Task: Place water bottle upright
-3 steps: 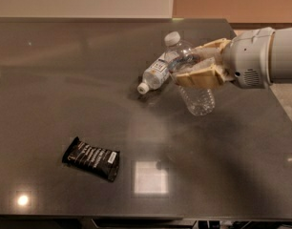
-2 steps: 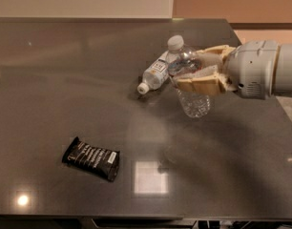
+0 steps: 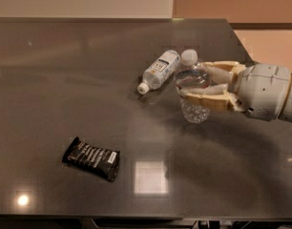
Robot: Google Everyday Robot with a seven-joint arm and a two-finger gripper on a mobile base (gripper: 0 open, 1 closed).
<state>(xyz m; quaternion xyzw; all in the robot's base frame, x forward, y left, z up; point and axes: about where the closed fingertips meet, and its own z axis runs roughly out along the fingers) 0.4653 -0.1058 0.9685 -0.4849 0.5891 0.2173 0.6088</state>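
The water bottle, clear ribbed plastic with a white cap, stands nearly upright right of the table's middle, cap up at the far end. My gripper reaches in from the right and is shut around the bottle's upper body, one tan finger in front and one behind. The bottle's base is at or just above the dark tabletop; I cannot tell if it touches.
A shorter bottle with a large white printed label lies on its side just left of the held bottle, cap toward me. A black snack bag lies at the front left. The table's right edge runs behind my arm.
The gripper with the bottle has moved slightly down and toward me, and the bottle has turned closer to upright. The lying bottle and the snack bag have not moved.
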